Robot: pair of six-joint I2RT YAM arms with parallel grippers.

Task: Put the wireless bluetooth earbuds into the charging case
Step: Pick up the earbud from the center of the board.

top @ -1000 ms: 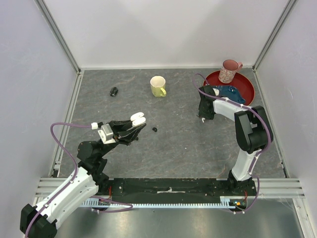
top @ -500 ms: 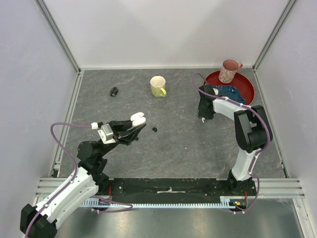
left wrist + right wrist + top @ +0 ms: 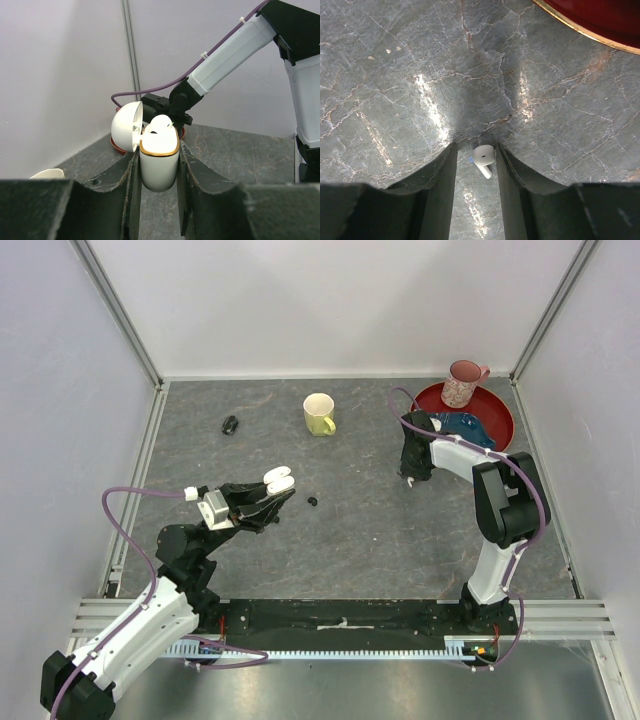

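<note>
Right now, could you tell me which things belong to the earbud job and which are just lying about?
Job: charging case, seated white earbud, loose white earbud.
Lying about: black earbud, yellow mug, pink mug, red plate, blue object.

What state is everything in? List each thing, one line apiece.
Charging case: lid open, clamped in the left gripper.
White earbud: sitting in the open case.
Second white earbud: lying on the table between the open fingers of the right gripper.
Black earbud: loose on the table.
Yellow mug: upright.
Pink mug: upright on the red plate.
</note>
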